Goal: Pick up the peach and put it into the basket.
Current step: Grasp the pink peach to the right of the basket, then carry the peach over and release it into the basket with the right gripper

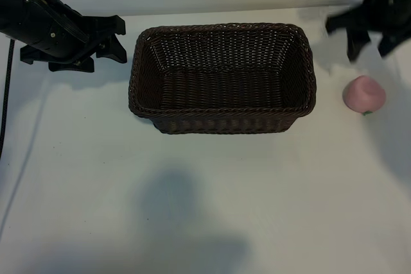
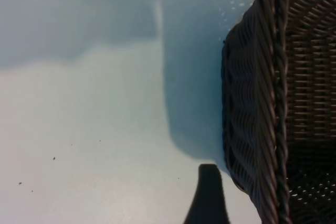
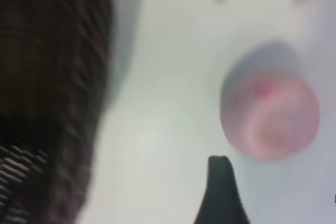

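The pale-pink peach lies on the white table, to the right of the dark-brown wicker basket, apart from it. My right gripper hovers just behind the peach, open and holding nothing. In the right wrist view the peach sits just beyond one dark fingertip, with the basket off to the side. My left gripper waits open and empty beside the basket's left end. The left wrist view shows one of its fingers close to the basket wall. Nothing lies in the basket.
A black cable runs down the table's left edge. Bare white table spreads in front of the basket, crossed by a soft shadow.
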### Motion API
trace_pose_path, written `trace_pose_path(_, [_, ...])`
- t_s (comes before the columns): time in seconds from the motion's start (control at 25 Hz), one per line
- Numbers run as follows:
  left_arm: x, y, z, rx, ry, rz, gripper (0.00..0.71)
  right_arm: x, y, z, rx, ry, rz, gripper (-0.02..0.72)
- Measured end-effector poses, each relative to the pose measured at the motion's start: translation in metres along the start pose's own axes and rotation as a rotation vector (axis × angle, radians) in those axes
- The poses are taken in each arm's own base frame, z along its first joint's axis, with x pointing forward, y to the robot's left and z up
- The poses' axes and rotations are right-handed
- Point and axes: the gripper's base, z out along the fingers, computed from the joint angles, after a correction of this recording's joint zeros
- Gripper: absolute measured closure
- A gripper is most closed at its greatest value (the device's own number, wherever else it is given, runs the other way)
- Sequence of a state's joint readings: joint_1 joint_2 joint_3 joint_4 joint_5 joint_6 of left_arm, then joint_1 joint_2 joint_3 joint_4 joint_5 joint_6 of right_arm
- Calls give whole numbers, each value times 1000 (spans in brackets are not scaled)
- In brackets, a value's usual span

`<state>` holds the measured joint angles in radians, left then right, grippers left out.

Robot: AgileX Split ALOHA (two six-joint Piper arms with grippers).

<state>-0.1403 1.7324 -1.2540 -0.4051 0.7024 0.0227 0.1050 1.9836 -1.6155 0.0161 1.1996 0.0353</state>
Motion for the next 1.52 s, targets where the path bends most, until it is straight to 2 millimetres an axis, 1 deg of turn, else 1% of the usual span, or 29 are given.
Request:
trace_pose_path(0.16, [0, 0, 0, 0, 0, 0, 120, 8, -1, 15, 3, -55, 11, 198])
trace_pose_path(0.4, [0, 0, 0, 0, 0, 0, 120, 24, -2, 52, 1, -98, 30, 198])
trace_pose_path(0.56, [0, 0, 0, 0, 0, -3, 120, 31, -3, 72, 1, -150, 46, 201])
trace_pose_path(0.6, [0, 0, 0, 0, 0, -3, 120, 32, -4, 75, 5, -157, 49, 214])
trace_pose_path(0.68, [0, 0, 0, 0, -1, -3, 120, 32, -5, 78, 11, -164, 60, 286])
trace_pose_path(0.72, [0, 0, 0, 0, -1, -3, 120, 32, -5, 79, 18, -169, 68, 353])
trace_pose_path(0.8, [0, 0, 0, 0, -2, -3, 121, 31, -7, 79, 36, -179, 80, 527])
trace_pose_path(0.84, [0, 0, 0, 0, -2, -3, 121, 31, -8, 78, 50, -182, 84, 585])
trace_pose_path(0.88, [0, 0, 0, 0, -2, -3, 121, 31, -10, 78, 63, -184, 87, 627])
trace_pose_path(0.92, [0, 0, 0, 0, -2, -3, 121, 31, -11, 78, 75, -185, 83, 650])
trace_pose_path(1.04, [0, 0, 0, 0, -2, -3, 121, 32, -12, 70, 93, -200, 77, 661])
trace_pose_path(1.16, [0, 0, 0, 0, -2, -3, 121, 34, -13, 48, 102, -223, 76, 661])
trace_pose_path(1.4, [0, 0, 0, 0, -2, -3, 121, 29, -13, -30, 121, -264, 69, 661])
trace_pose_path(1.52, [0, 0, 0, 0, -2, -2, 121, 24, -9, -60, 82, -267, 54, 661])
